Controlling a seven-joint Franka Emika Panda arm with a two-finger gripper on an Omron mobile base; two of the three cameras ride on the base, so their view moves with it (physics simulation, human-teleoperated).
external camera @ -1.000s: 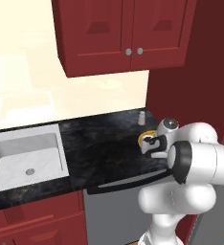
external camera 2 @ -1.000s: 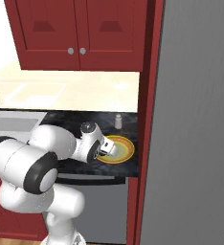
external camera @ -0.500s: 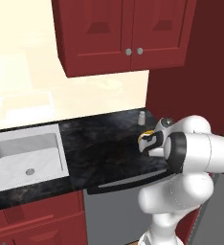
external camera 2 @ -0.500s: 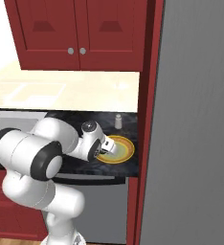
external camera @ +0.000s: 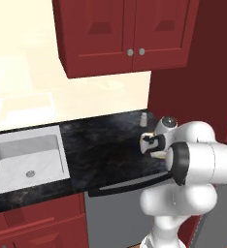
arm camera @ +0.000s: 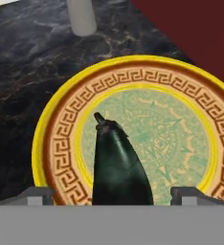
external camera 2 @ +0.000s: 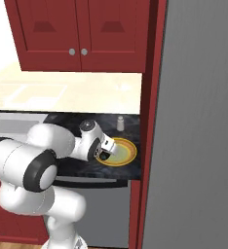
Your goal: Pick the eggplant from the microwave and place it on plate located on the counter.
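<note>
Since a second ago the pincer (arm camera: 111,195) has gone from pressed together to spread, its two fingertips (arm camera: 36,195) now standing well apart on either side of the eggplant (arm camera: 117,165). That dark eggplant lies on the plate (arm camera: 61,129), stem end reaching the pale green centre, free of both tips. Its plate sits on the black speckled table (arm camera: 28,72), near the dark red side wall (arm camera: 200,33). A small pale shaker (arm camera: 82,16) stands just beyond the plate.
</note>
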